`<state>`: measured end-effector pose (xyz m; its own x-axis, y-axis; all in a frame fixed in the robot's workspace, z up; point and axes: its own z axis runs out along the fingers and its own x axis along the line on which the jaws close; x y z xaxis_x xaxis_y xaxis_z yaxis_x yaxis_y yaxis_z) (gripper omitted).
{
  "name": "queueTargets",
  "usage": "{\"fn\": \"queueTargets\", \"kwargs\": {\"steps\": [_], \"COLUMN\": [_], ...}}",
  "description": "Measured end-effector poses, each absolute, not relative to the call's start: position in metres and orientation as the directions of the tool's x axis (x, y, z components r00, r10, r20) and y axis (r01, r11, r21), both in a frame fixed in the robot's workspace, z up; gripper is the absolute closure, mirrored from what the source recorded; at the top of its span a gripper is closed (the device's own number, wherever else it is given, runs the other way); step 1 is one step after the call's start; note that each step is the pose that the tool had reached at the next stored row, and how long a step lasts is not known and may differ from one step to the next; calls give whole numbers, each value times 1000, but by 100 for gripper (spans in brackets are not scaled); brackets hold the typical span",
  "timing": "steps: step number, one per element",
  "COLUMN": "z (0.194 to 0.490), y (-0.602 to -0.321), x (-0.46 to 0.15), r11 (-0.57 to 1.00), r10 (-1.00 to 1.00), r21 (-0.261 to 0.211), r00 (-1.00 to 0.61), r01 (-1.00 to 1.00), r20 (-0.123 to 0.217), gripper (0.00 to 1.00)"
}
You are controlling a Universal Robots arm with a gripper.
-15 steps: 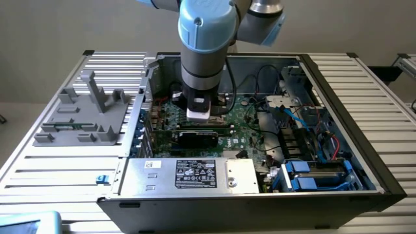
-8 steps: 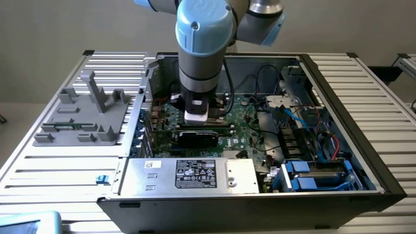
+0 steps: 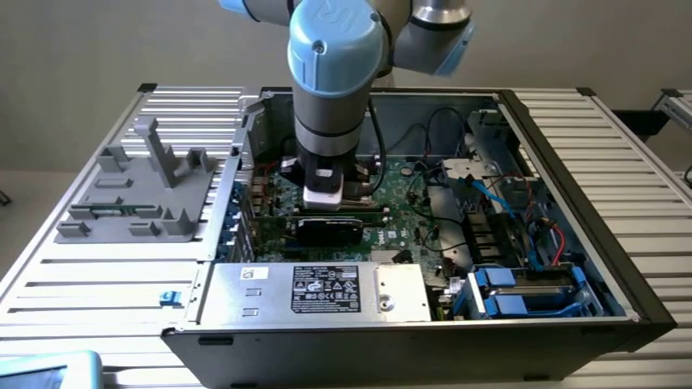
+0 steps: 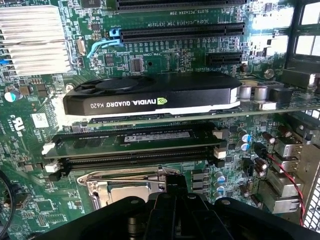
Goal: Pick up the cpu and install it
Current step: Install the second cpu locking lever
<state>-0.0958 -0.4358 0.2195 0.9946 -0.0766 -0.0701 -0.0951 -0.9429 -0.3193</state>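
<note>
The wrist view looks down on a green motherboard (image 4: 165, 47). A cpu socket with a shiny metal frame (image 4: 97, 186) sits close under the gripper. Inside the frame lies a pale silver-grey flat square, seemingly the cpu (image 4: 126, 192), partly hidden by the gripper body. My gripper (image 4: 175, 182) hangs just above the socket's edge, its black fingers pressed together with nothing visible between them. In the exterior view the arm reaches straight down into the open computer case (image 3: 562, 162), with the gripper (image 3: 327, 203) low over the board.
A black graphics card (image 4: 150, 97) (image 3: 330, 228) and one memory stick (image 4: 135, 140) stand beside the socket. A finned heatsink (image 4: 32, 42) is farther off. The power supply (image 3: 313, 288) and blue-tabbed drive bays (image 3: 519, 292) fill the case's near side. A grey parts fixture (image 3: 141, 194) stands outside, at the exterior view's left.
</note>
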Motion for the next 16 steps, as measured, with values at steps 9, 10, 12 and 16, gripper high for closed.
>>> {"fn": "queueTargets", "kwargs": {"steps": [9,10,12,16], "z": [219,219,219,219], "y": [-440,-440,-442,-445], "x": [-99,-99,-99,-99], "r11": [-936,-935,-932,-926], "r10": [-75,-75,-75,-74], "r21": [-338,-341,-350,-365], "r00": [995,995,995,994], "r01": [-95,-95,-95,-96], "r20": [-72,-72,-72,-74], "gripper": [89,89,89,89]}}
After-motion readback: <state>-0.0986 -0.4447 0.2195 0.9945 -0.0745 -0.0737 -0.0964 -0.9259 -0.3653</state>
